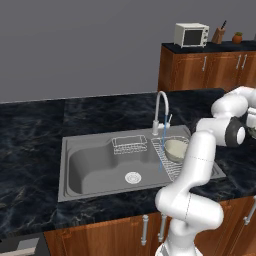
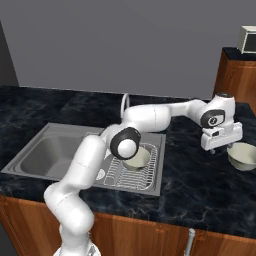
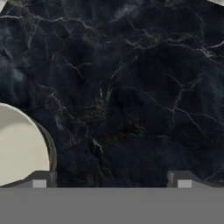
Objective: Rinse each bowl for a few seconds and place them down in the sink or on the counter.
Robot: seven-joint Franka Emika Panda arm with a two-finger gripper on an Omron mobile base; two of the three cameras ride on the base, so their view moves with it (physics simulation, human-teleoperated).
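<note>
One bowl (image 2: pixel 243 155), cream inside, sits upright on the black counter (image 2: pixel 195 170) to the right of the sink (image 2: pixel 37 155). My gripper (image 2: pixel 221 148) hangs just left of it, above the counter, open with nothing between its fingers. In the hand view that bowl (image 3: pixel 19 146) lies at the left, beside the left fingertip (image 3: pixel 39 180), and bare counter (image 3: pixel 131 87) lies under the gripper (image 3: pixel 111 181). The other bowl (image 1: pixel 176 149) rests on the ribbed rack section of the sink (image 1: pixel 90 165); it is also seen behind my arm (image 2: pixel 138 158). A thin stream of water falls from the faucet (image 1: pixel 161 107).
A wire basket (image 1: pixel 129 144) hangs at the back of the basin. A taller wooden cabinet (image 1: pixel 207 67) at the back right carries a microwave (image 1: pixel 191 34) and a knife block (image 1: pixel 218 35). My own arm stretches across the sink's right end.
</note>
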